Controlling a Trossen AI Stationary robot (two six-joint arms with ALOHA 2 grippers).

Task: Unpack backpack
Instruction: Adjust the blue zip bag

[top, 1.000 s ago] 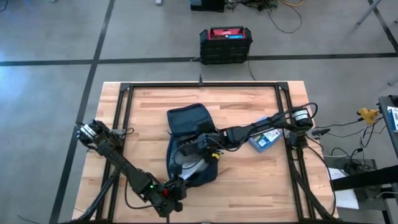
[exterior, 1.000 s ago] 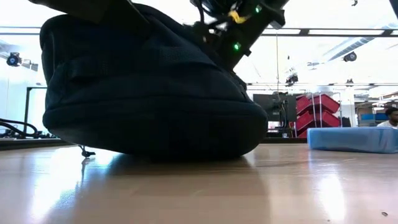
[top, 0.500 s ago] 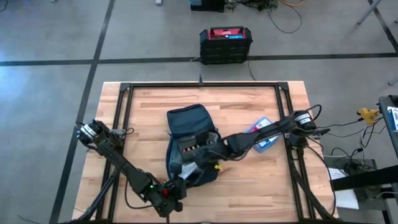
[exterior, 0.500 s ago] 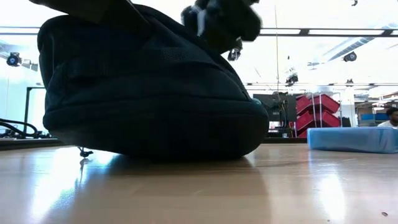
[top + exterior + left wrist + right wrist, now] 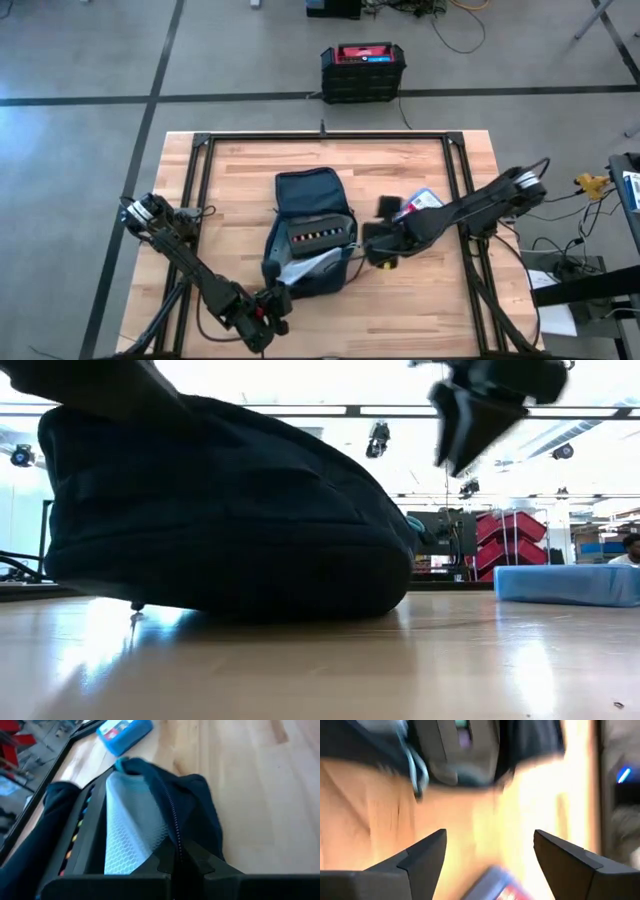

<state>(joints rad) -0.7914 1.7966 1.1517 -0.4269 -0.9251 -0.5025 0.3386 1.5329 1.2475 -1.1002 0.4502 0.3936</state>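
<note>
The wooden table was framed by black rails, and the backpack lay near its centre, unzipped at the end nearest the left arm. Inside the opening, a light grey mesh lining and a row of small coloured items along a dark inner panel were exposed. No logo or writing could be read on the backpack in any view.

The left gripper was positioned at the backpack's open edge. In the left wrist view its fingers were closed together on the zipper edge of the fabric.

The right gripper was held above the table just beside the backpack, between it and the blue box. In the right wrist view its fingers were spread wide apart with nothing between them.

The blue box lay flat on the table, near the right arm. A red and white label was carried on its top face; the print was too small to be read.

A black crate with a red top stood on the floor beyond the table. Its markings were not legible.
</note>
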